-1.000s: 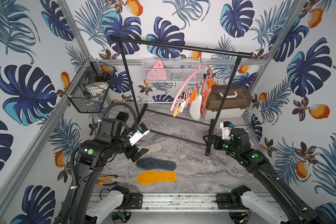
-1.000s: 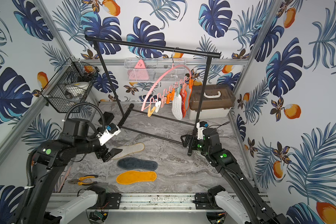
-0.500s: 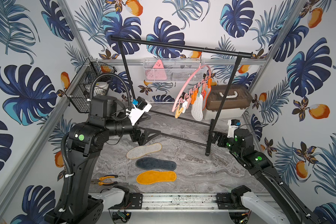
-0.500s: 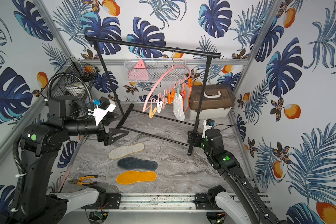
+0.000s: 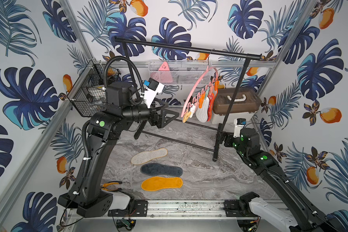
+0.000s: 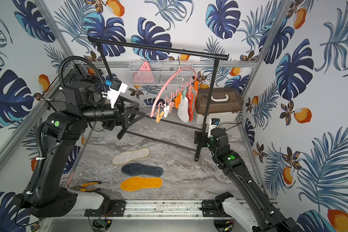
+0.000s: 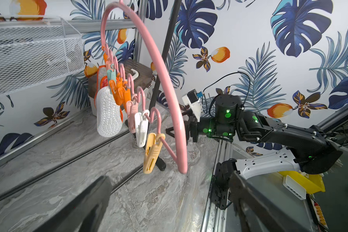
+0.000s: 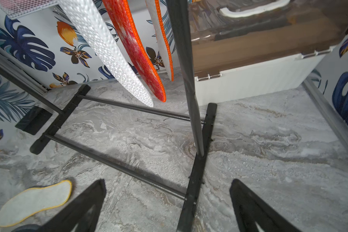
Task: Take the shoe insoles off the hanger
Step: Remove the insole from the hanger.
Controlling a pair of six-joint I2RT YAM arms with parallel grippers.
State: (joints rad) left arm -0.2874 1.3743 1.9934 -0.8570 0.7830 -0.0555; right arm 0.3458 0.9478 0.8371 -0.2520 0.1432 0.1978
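A grey marbled tabletop (image 5: 209, 176) carries three flat pads in a row toward its front edge: cream insole (image 5: 149, 156) rearmost, navy insole (image 5: 161, 170), then orange insole (image 5: 162, 183). Pliers (image 5: 111, 185) lie at the front left corner; a black garment rail (image 5: 177, 141) and a brown-lidded box (image 5: 227, 118) stand further back

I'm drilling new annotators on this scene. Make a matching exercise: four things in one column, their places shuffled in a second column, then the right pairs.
Things
1. orange insole
2. white dimpled insole
3. pliers
4. brown-lidded box

Places
A. clipped on the pink hanger
B. behind the black rail
C. flat on the floor, next to the navy insole
D. on the floor beside the left arm's base

Pairs: 1-C, 2-A, 3-D, 4-B
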